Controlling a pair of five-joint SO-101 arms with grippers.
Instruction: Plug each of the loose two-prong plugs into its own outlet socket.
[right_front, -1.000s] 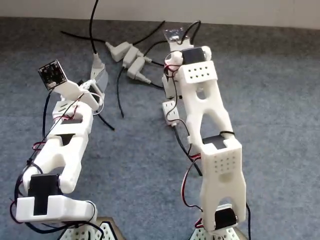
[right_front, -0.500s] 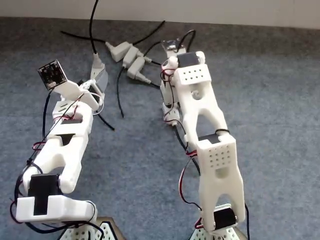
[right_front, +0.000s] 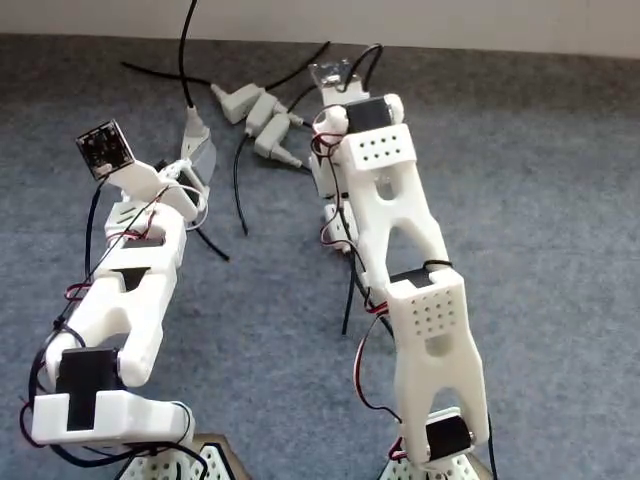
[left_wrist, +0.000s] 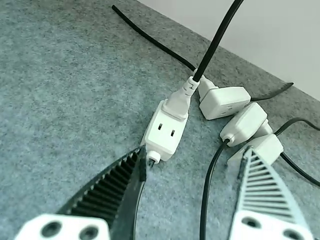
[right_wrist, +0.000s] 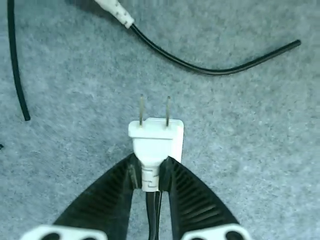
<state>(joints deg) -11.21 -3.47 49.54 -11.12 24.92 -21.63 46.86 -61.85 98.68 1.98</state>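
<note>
In the high view, the outlet socket (right_front: 195, 123) is lying on the grey table (right_front: 560, 200), with its black cord (right_front: 186, 50) running off on the socket's far side. The left gripper (right_front: 197, 160) is hovering just on the near side of the socket, at the end of the left arm (right_front: 140, 270). Three white plugs (right_front: 262, 113) are lying in a cluster just beside the socket, and the right arm (right_front: 385, 180) is stretching out beyond that cluster, well apart from the socket

In the left wrist view, the socket (left_wrist: 165, 131) is showing its two slots face up. The left gripper (left_wrist: 194, 159) is standing wide open and holding nothing. Its black finger (left_wrist: 117, 182) is ending right at the socket's near corner; whether it is touching I cannot tell. The pale finger (left_wrist: 260, 182) is reaching toward the three white plugs (left_wrist: 245, 122)

In the right wrist view, the right gripper (right_wrist: 150, 172) is squeezing its fingers onto the neck of a two-prong plug (right_wrist: 156, 135), whose prongs (right_wrist: 141, 109) are pointing straight out from the fingers over the table, while a black cable (right_wrist: 200, 66) is curving across the surface
</note>
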